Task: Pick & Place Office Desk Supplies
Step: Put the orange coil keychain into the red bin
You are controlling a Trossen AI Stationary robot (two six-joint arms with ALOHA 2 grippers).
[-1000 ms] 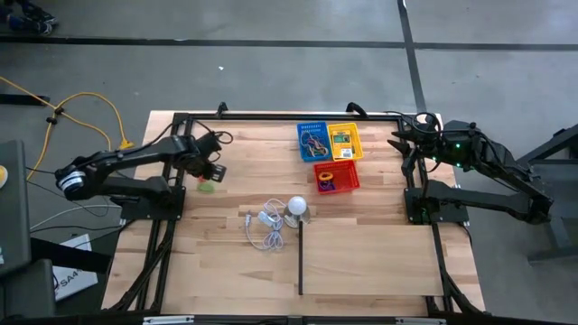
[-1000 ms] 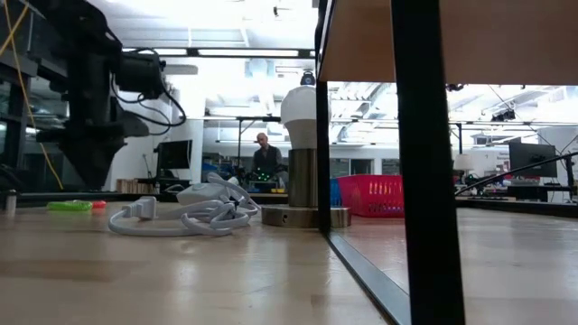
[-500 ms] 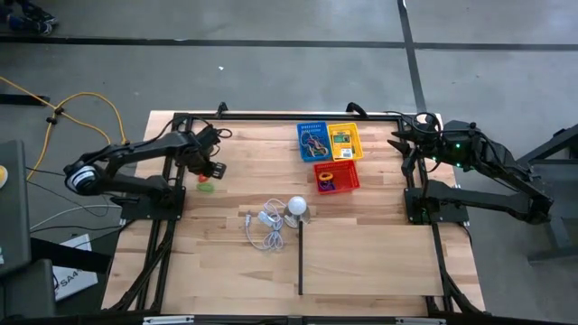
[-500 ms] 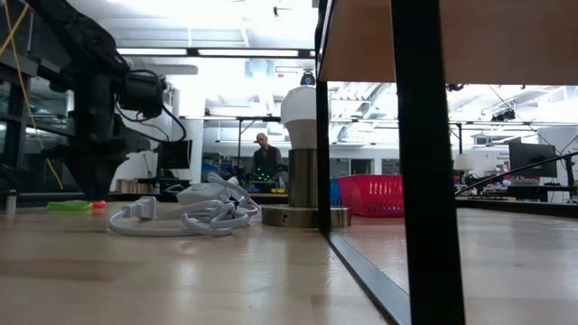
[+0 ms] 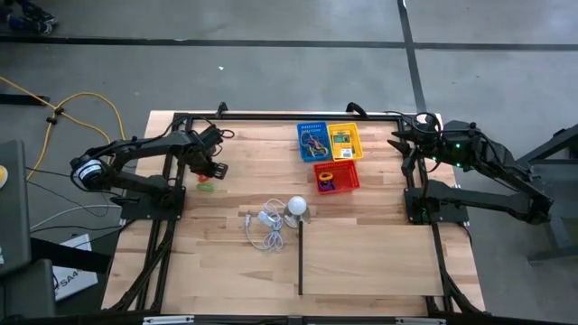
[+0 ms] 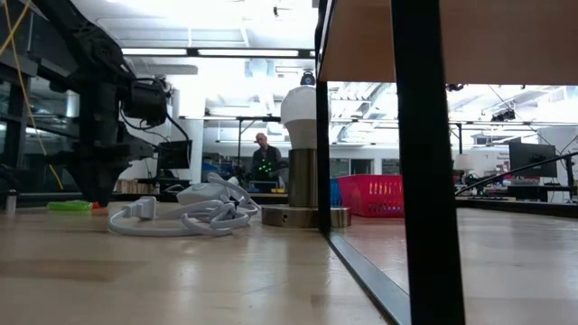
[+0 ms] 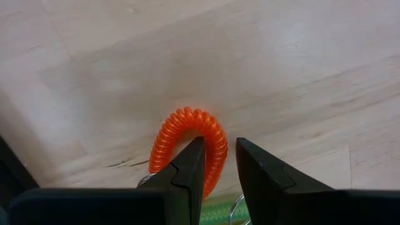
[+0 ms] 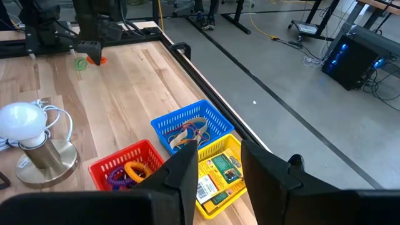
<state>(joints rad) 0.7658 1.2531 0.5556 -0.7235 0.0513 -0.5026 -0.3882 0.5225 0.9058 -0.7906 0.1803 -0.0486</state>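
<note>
Bright even overhead light, soft shadows; low view backlit, its foreground blurred.

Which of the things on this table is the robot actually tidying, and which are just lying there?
Part of the job: orange coil ring under the left gripper; green ring beside it; blue basket of rubber bands; yellow basket of packets; red basket of rings.

Just lying about: bulb; white cord.
</note>
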